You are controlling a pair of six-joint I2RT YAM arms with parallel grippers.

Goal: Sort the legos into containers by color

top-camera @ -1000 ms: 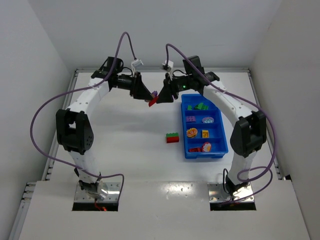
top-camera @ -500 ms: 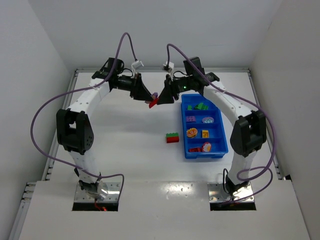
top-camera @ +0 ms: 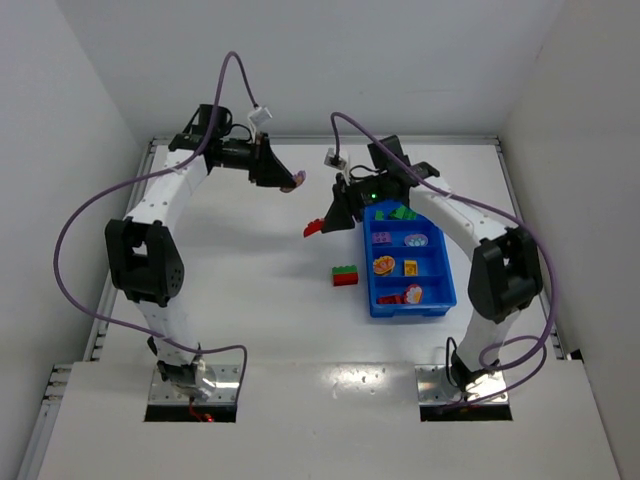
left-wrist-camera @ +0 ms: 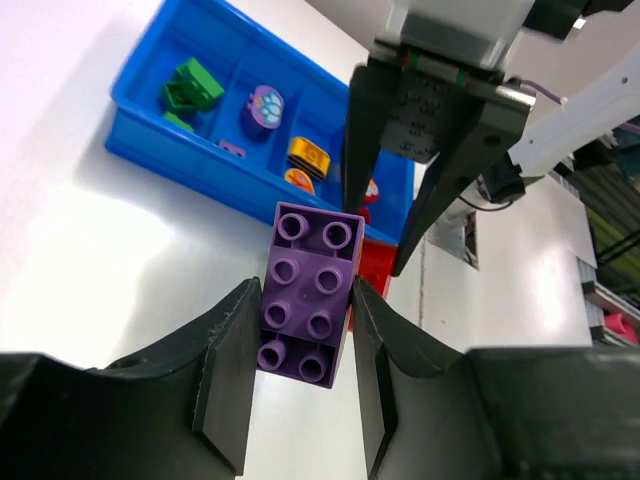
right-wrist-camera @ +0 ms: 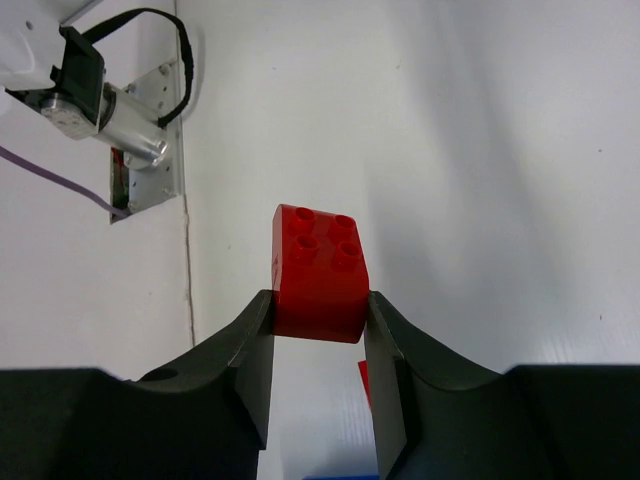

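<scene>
My left gripper point(top-camera: 291, 181) is shut on a purple lego point(top-camera: 293, 183) above the far middle of the table. In the left wrist view the purple lego point(left-wrist-camera: 308, 300) sits studs-up between the pads of that gripper point(left-wrist-camera: 306, 292). My right gripper point(top-camera: 318, 226) is shut on a red lego point(top-camera: 313, 229), just left of the blue tray point(top-camera: 410, 313); the right wrist view shows this red lego point(right-wrist-camera: 318, 272) clamped in the gripper point(right-wrist-camera: 318, 312). A green-on-red lego point(top-camera: 345, 275) lies on the table. The tray's containers hold green point(top-camera: 400, 212), purple point(top-camera: 382, 237), yellow point(top-camera: 410, 267) and red point(top-camera: 392, 299) pieces.
White walls close in the table at the back and both sides. Purple cables loop over both arms. In the left wrist view the right gripper point(left-wrist-camera: 385, 225) hangs close ahead, with the blue tray point(left-wrist-camera: 180, 165) beyond it.
The purple and red legos, joined between both grippers, have come apart. My left gripper shut on the purple one and drew back left; my right moved lower with the red one.
</scene>
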